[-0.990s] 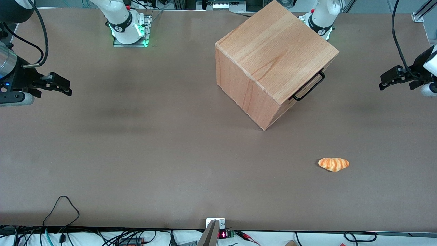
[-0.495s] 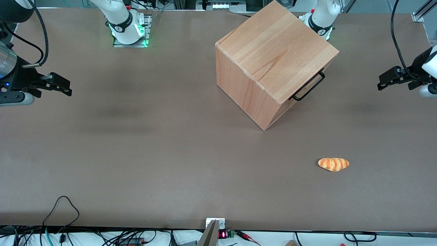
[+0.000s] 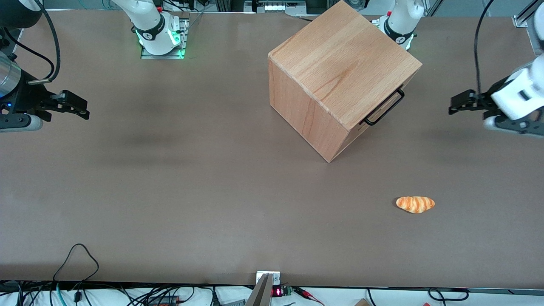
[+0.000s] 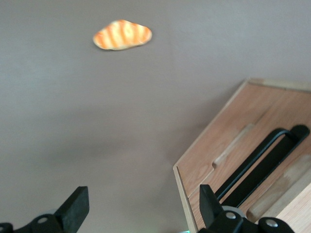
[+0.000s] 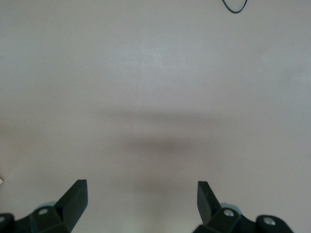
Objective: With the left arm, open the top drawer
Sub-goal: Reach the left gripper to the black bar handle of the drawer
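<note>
A: We see the top drawer [image 3: 384,108] shut flush in the front of the cabinet [image 3: 340,68], a big cube of pale beech with fine grain. The cabinet stands turned at an angle, toward the working arm's end of the surface [image 3: 191,191]. The drawer's handle [image 3: 382,111] is a thin black metal bar with rounded corners.

B: Nothing touches that handle. We find the gripper [image 3: 457,104] of the left arm [image 3: 516,95] hanging above the surface, well apart from the drawer front and level with it sideways. In the wrist view its black, wedge-shaped fingers [image 4: 75,208] stand spread wide, grasping nothing.

A: The arm's shell is glossy white and rounded.

B: Nearer the front camera than the cabinet, we see an oblong bread roll [image 3: 415,204], orange with paler stripes, lying alone on the matte grey-brown surface.
</note>
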